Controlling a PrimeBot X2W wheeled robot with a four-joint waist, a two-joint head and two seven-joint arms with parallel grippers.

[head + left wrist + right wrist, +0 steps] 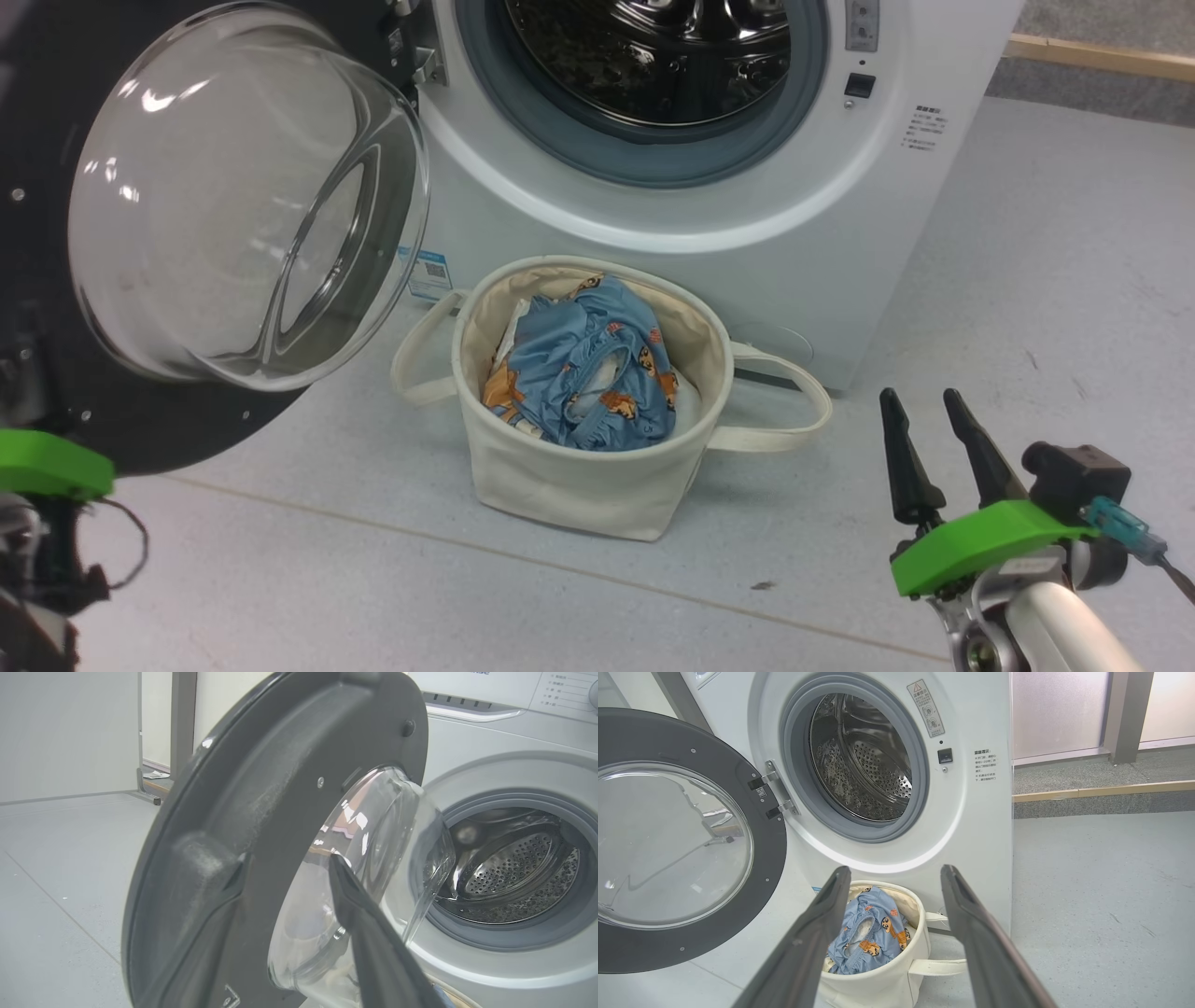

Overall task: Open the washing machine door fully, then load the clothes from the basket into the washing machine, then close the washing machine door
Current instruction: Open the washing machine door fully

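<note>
Left of the round cream canvas basket [579, 485], the glossy black round washing machine door [168, 429] with its glass bowl stands wide. My left end effector [288, 858] is close beside it, fingers apart, gripping nothing. The blue-and-cream cartoon-print clothes [583, 373] lie bunched in the basket, with no clear long axis, before the white front-loading washing machine [822, 280]. Right of the basket my right end effector [920, 397] hangs open and empty, the nearer arm by my judgement. The small blue label sticker [428, 273] is unreadable.
</note>
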